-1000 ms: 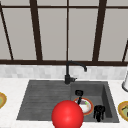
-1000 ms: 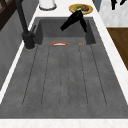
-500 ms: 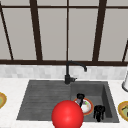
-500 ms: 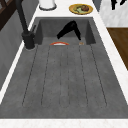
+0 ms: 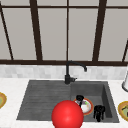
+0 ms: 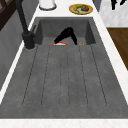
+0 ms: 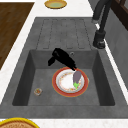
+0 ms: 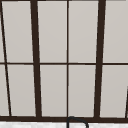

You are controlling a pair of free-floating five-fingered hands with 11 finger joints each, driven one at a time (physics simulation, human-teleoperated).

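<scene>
Left robot hand (image 5: 79, 99): it is being held low in the sink, over the plate's far edge; how far open it is cannot be told.
Right robot hand (image 5: 99, 112): it is being held near the sink's right front corner; its state cannot be told.
Plate (image 7: 65, 82): it is being kept on the sink (image 7: 27, 75) floor, with food on it.
Red ball (image 5: 67, 115): it is being seen close in front of the front camera.

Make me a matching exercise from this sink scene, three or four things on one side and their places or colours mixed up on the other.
Things:
1. faucet
2. red-rimmed plate
3. red ball
4. yellow dish

Places:
A. flat on the basin floor
B. on the white counter beyond the basin
C. close in front of the front camera
D. on the sink's back rim, below the window

Pairs: 1-D, 2-A, 3-C, 4-B
</scene>
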